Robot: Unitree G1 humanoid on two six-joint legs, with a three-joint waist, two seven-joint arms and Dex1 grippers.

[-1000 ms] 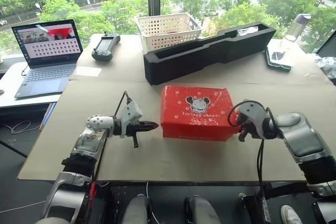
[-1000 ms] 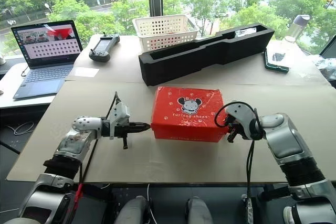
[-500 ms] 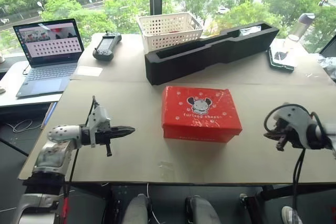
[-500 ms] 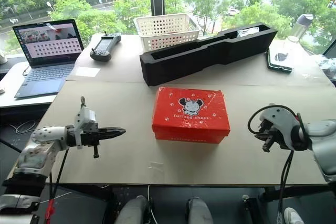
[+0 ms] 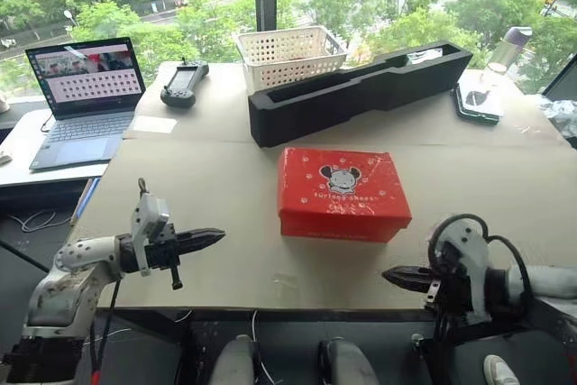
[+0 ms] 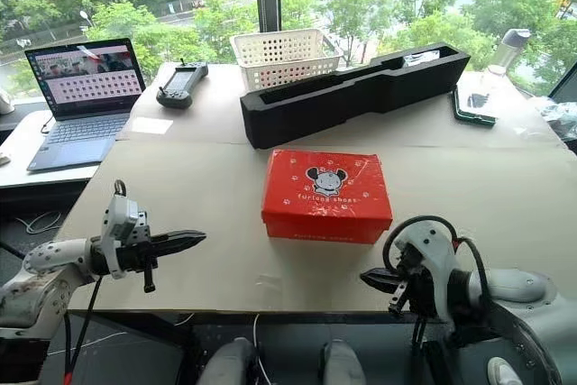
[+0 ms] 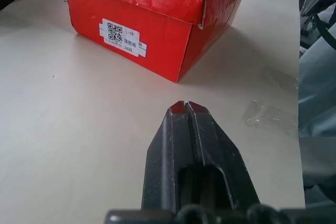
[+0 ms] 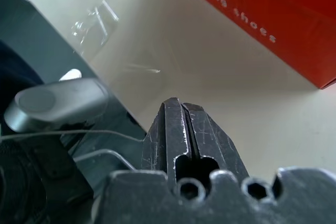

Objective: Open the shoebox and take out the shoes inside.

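Red cardboard marks the shoebox (image 5: 343, 193), which sits just right of the middle of the frame on the pale bench (image 5: 225, 187), lid down flat, with a cartoon mouse face and white paw prints on top. From the left wrist view, a white label with a square code shows on the short end of the box.

At the lower left of the frame, the left end effector (image 5: 212, 238) hangs over the near part of the bench, pointing toward the shoebox but well apart from it; its two black fingers are pressed together to a point. At the lower right, the right end effector (image 5: 394, 275) sits at the near edge of the bench, also clear of the box, pointing toward the left of the frame, its fingers likewise pressed together with nothing between them.

Behind the shoebox, a long black foam tray (image 5: 361, 87) runs slantwise across the upper middle of the frame. A white plastic basket (image 5: 288, 53) stands just behind its left end. In the upper left, an open laptop (image 5: 83, 96) sits on a lower surface, and a dark handheld controller (image 5: 183, 81) lies between it and the basket.
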